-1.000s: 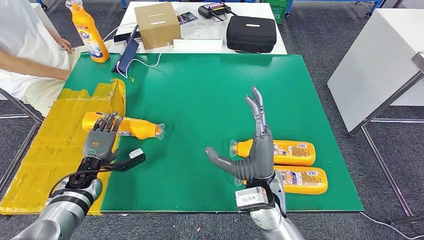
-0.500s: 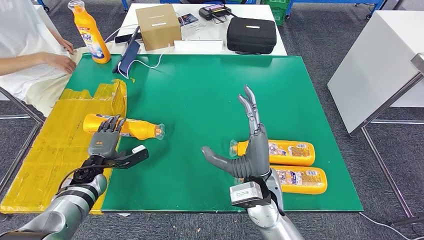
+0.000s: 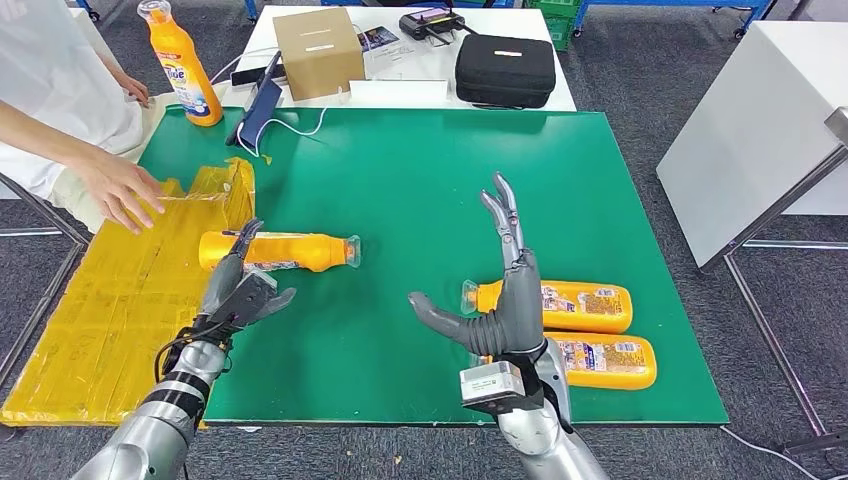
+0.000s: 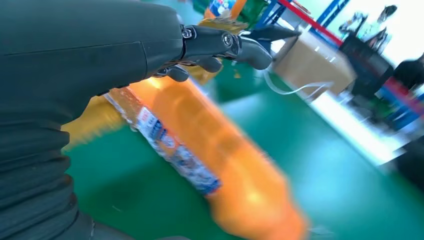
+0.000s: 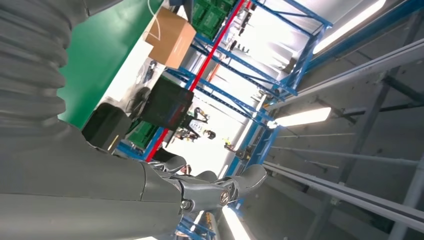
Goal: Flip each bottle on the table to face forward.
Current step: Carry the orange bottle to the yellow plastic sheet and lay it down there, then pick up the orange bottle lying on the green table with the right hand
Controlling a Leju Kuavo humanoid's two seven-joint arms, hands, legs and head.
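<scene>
Green matting (image 3: pixel 400 200) is carrying an orange bottle (image 3: pixel 280 250) lying beside the left hand (image 3: pixel 238 290), whose unclenched fingers (image 4: pixel 240 42) are arching over it in the blurred wrist view, while the right hand (image 3: pixel 510 300) is standing released, holding nothing.

— Left hand (image 3: pixel 238 292)?
— Low at the near left, silver forearm rising from below, fingers (image 3: pixel 232 262) loosely spread and reaching forward, thumb out to the side. Holding nothing.
— And the right hand (image 3: pixel 505 300)?
— Raised upright on its wrist, palm turned toward the left arm, fingers straight and pointing away, thumb (image 3: pixel 438 319) stuck out sideways. Open too, nothing held.
</scene>
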